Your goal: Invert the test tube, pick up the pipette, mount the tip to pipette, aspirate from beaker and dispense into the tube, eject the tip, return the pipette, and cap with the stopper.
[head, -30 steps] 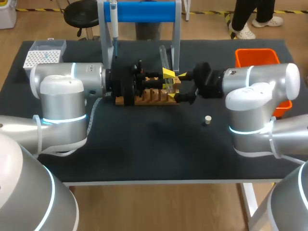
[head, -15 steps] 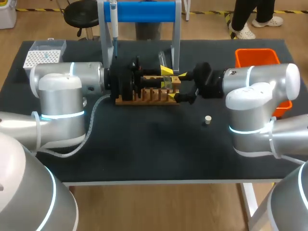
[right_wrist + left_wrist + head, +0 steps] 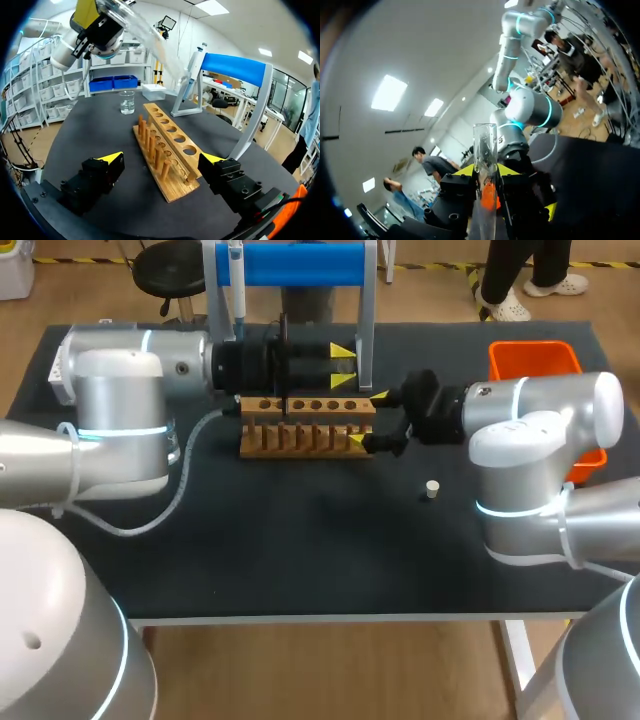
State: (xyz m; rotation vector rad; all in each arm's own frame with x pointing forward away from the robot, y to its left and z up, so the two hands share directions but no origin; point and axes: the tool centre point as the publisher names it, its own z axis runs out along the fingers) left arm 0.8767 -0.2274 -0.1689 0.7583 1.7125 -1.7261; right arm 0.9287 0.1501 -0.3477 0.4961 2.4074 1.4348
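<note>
Left gripper (image 3: 343, 358): clenched on the clear test tube (image 3: 485, 150), held above the table at 12 o'clock of the wooden rack (image 3: 305, 425), just beside an upright of the blue stand (image 3: 300, 265) where the pipette (image 3: 236, 285) hangs. Right gripper (image 3: 368, 418): released, fingers spread wide either side of the rack's 3 o'clock end, apart from it. Around: stopper (image 3: 432, 489) at 4 o'clock of the rack, orange bin (image 3: 535, 358) at 2 o'clock, beaker (image 3: 127, 102) beyond the rack's far end.

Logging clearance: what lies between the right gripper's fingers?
The near end of the wooden rack, touching neither finger of the right gripper; the right wrist view shows it.
</note>
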